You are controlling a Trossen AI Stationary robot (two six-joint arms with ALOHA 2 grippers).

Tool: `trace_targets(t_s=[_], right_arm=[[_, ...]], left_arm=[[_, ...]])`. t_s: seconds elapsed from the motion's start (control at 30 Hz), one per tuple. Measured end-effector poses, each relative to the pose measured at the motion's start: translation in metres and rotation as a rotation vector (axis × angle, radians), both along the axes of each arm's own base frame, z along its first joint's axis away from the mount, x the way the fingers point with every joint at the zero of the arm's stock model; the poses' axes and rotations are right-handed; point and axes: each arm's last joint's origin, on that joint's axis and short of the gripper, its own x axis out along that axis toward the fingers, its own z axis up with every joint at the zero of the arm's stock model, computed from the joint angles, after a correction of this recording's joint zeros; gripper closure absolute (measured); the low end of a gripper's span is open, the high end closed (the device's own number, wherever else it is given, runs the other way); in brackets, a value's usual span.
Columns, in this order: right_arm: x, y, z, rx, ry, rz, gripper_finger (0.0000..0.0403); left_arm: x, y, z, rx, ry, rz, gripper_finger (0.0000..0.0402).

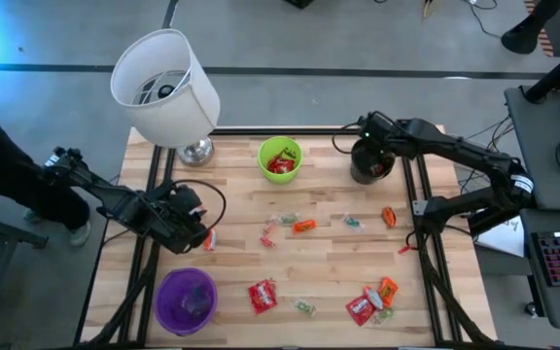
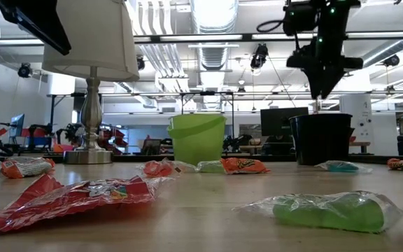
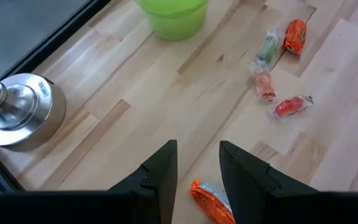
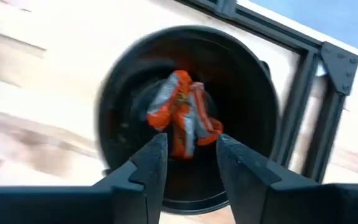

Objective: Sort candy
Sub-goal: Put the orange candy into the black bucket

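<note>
From above, you are holding the right gripper [image 1: 372, 148] directly over the black cup [image 1: 371, 161], while the left gripper [image 1: 191, 229] is hanging high over the left side of the table [image 1: 333, 262], with an orange candy [image 1: 209, 239] just beside its fingertips. The green cup [image 1: 280, 158] is already carrying red pieces and the purple cup [image 1: 187, 298] seems to be holding something pale. Plenty of loose candy [image 1: 303, 226] is lying well apart from either set of fingers, along the middle and the near right corner, so I judge you are well short of done.

From table height, the right gripper [image 2: 322, 92] is pointing straight down just above the black cup's [image 2: 321, 138] rim, and wrapped candy [image 2: 65, 197] is scattered across the foreground.

Through the left wrist, the fingers [image 3: 161, 171] are standing parted and gripping nothing; an orange candy [image 3: 211, 199] is lying just beyond and between their tips, looking like the next pick.

Through the right wrist, the fingers [image 4: 149, 163] are standing apart, and an orange-and-silver candy [image 4: 182, 120] is sitting just ahead of the gap, inside the black cup's [image 4: 125, 87] mouth. It looks let go, though you cannot be sure it is fully free.
</note>
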Motion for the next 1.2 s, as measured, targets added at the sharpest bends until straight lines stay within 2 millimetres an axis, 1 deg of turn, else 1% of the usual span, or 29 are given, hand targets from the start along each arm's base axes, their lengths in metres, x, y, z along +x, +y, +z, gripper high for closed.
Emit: trace_targets(t_s=[0.1, 0.23, 0.4, 0.57, 0.73, 0.8, 1.0, 1.2], right_arm=[[0.004, 0.001, 0.012, 0.007, -0.059, 0.019, 0.027], [0.009, 0.004, 0.026, 0.019, -0.127, 0.054, 0.0272], [0.019, 0.018, 0.035, 0.161, -0.246, 0.177, 0.0273], [0.031, 0.047, 0.034, 0.347, -0.315, 0.328, 0.0273], [0.04, 0.079, 0.034, 0.428, -0.314, 0.362, 0.0273], [0.042, 0.092, 0.034, 0.442, -0.296, 0.35, 0.0273], [0.043, 0.128, 0.032, 0.412, -0.254, 0.283, 0.0273], [0.035, 0.169, 0.022, 0.376, -0.218, 0.127, 0.0273]], left_arm=[[0.0, 0.0, 0.0, -0.002, -0.002, 0.003, 0.0296], [0.0, 0.0, 0.0, -0.002, -0.002, 0.006, 0.0279], [0.001, 0.0, 0.0, -0.005, -0.007, 0.006, 0.0251], [0.002, 0.0, 0.001, 0.023, 0.012, -0.046, 0.0243], [0.002, -0.001, 0.001, 0.041, 0.024, -0.074, 0.025], [0.002, -0.001, 0.001, 0.046, 0.028, -0.081, 0.0254], [0.002, -0.001, 0.001, 0.055, 0.036, -0.095, 0.0264], [0.002, -0.001, 0.001, 0.055, 0.036, -0.095, 0.0265]])
